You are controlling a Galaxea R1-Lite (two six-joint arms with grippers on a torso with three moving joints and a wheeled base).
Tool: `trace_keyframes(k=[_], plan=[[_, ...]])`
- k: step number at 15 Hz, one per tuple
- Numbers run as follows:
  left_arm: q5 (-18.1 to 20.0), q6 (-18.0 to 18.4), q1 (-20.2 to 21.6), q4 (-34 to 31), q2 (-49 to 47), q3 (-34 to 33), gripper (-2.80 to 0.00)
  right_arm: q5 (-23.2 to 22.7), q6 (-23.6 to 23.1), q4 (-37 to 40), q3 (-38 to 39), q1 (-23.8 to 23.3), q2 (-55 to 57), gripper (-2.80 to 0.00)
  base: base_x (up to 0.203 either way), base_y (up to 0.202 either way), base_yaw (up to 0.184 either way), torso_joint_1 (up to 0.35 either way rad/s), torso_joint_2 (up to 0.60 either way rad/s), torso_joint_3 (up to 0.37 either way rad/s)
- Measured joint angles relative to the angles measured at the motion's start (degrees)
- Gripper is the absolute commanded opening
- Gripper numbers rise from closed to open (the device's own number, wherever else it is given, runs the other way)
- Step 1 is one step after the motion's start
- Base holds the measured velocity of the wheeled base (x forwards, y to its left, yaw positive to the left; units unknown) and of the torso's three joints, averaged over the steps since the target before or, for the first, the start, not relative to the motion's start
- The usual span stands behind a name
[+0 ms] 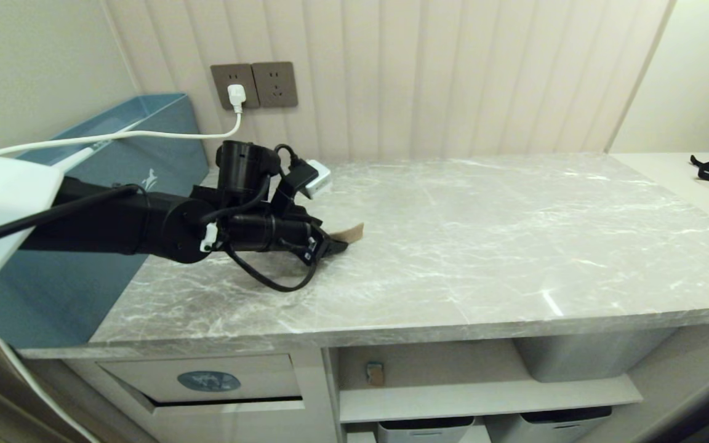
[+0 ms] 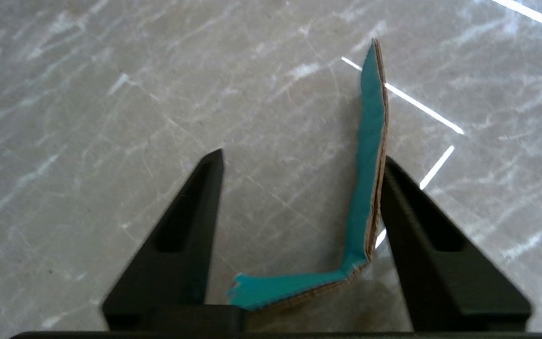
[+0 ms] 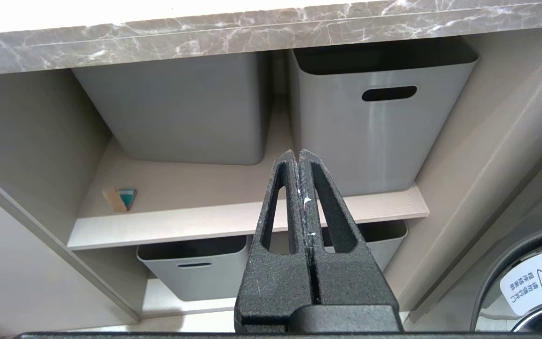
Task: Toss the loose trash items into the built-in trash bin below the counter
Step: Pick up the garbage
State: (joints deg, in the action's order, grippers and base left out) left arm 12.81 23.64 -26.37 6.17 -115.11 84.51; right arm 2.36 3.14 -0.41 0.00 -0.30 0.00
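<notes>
the cardboard scrap (image 2: 370,155) was a thin brown strip bent into an l, its inner face covered in teal tape and its layered, corrugated edge showing. it stood on edge on the counter (image 1: 484,246), between the fingers of the left gripper (image 2: 299,174). the long leg leaned against the inner face of one black finger (image 2: 417,226), while the short leg ran back toward the gripper's base. the other finger (image 2: 191,221) stood apart from the scrap, so the jaws were spread with the piece lying loose between them, touched on one side only. in the head view a brown tip of the scrap poked out past the gripper.

the counter was a grey marble-look slab with white veins, glossy, with a thick front edge. from the scrap, bare stone ran far to the right and forward to that edge. above the gripper a white camera was mounted on the arm, and on the counter's left end stood a teal box (image 1: 84,246).

below the counter's front edge, left of the open shelves, sat the beige flap of the built-in trash bin (image 1: 207,380) with its blue oval sticker.

the right gripper (image 3: 298,157) hung low before the shelves, fingers pressed together, facing smooth grey tubs (image 3: 379,122). a second small scrap (image 3: 120,198), brown with teal, lay on the shelf board beside a tub.
</notes>
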Motion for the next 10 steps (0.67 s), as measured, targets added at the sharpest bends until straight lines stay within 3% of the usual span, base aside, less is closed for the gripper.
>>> trace_keyframes(k=[7,10], plan=[[0.13,-0.94,0.2,1.09,-0.15,-0.2,-2.8,0.02,0.05,0.0,0.0,0.0,0.0,-2.8,0.0,0.0,0.0,0.0,0.0,0.0],[0.13,-5.43,0.27,1.07,1.94,0.14,-2.8,-0.02,0.05,0.0,0.0,0.0,0.0,-2.8,0.0,0.0,0.0,0.0,0.0,0.0]])
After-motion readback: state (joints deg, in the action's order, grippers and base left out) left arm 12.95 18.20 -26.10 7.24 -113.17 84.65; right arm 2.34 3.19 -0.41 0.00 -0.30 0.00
